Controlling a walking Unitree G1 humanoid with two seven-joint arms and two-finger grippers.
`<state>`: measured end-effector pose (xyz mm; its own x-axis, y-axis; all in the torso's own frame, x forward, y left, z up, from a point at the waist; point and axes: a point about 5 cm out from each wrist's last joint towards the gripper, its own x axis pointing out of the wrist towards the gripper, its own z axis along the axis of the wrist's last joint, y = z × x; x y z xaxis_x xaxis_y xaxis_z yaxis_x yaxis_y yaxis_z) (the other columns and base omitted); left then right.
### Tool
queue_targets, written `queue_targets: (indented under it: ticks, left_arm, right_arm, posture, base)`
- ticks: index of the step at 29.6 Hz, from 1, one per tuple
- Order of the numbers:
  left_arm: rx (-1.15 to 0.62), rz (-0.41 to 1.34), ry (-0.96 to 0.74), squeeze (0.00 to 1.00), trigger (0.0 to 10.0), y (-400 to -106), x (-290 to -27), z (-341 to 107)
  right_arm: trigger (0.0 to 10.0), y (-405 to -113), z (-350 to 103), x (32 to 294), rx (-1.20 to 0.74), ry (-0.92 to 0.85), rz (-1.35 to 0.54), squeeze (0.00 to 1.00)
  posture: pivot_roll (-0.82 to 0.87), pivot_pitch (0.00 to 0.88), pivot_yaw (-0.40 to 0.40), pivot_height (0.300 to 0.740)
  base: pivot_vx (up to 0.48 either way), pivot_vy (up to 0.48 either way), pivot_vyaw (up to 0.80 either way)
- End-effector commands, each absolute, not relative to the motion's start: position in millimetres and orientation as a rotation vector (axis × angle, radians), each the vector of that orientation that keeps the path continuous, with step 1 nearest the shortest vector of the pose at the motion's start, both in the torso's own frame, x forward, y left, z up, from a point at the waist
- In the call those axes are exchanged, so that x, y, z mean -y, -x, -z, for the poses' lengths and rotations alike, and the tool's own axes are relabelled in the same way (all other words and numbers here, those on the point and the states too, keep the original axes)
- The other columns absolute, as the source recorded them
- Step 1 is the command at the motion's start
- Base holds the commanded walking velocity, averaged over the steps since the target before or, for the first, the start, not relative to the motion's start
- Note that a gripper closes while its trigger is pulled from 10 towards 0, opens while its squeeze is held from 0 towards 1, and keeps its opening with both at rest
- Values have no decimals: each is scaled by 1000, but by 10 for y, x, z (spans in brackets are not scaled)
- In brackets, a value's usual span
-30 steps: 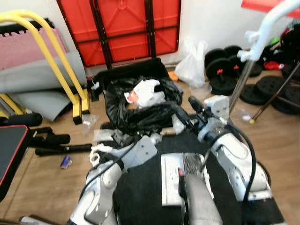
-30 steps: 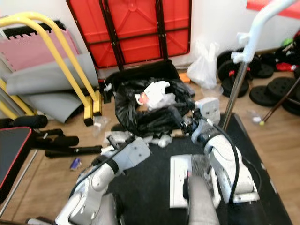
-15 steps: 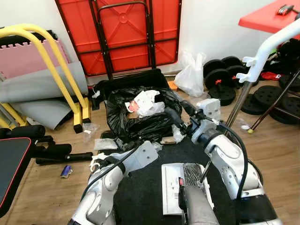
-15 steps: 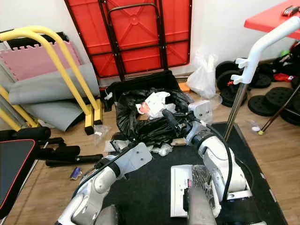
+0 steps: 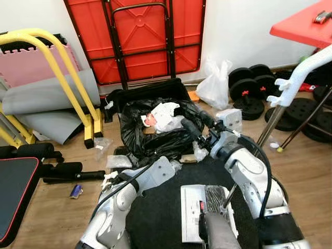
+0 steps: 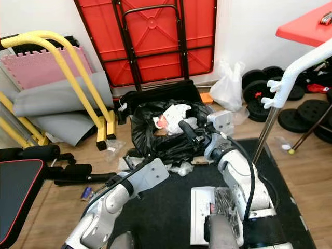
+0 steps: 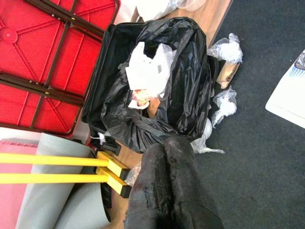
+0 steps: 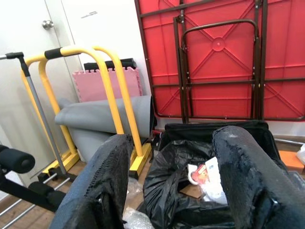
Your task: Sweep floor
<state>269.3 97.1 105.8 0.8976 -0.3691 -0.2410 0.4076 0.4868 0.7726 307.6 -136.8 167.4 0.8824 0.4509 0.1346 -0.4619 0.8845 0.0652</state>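
Observation:
A black trash bag lies open on the wood floor, with crumpled white paper in its mouth. My right gripper hangs at the bag's right rim, open, its fingers spread wide with nothing between them. My left gripper is shut and empty, held low over the black mat and pointing at the bag's near side. Clear plastic wrappers and more scraps lie on the floor around the bag's front edge.
A red folded table leans on the wall behind a black case. A yellow frame and grey mats stand left, weight plates, a white bag and a white pole right. A white booklet lies on the mat.
The camera has steadied and tilted up a little. My right gripper has moved left, from beside the bag to its right rim. The left arm has barely moved.

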Motion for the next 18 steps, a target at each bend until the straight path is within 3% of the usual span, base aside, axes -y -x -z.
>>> queue_targets:
  ticks: [1, 18]
  left_arm:
    - [-18, 392, -948, 0, 10000, -2723, -1023, -1070]
    - [-9, 395, -944, 0, 10000, -2724, -995, -1081]
  right_arm:
    - [10000, -3091, -1686, 1353, 129, -86, -484, 0]
    - [10000, -3050, -1659, 1286, 116, -83, -548, 0]
  posture:
    - [-144, 0, -7, 643]
    - [-146, 0, -26, 688]
  base:
    - [0, 0, 0]
    - [0, 0, 0]
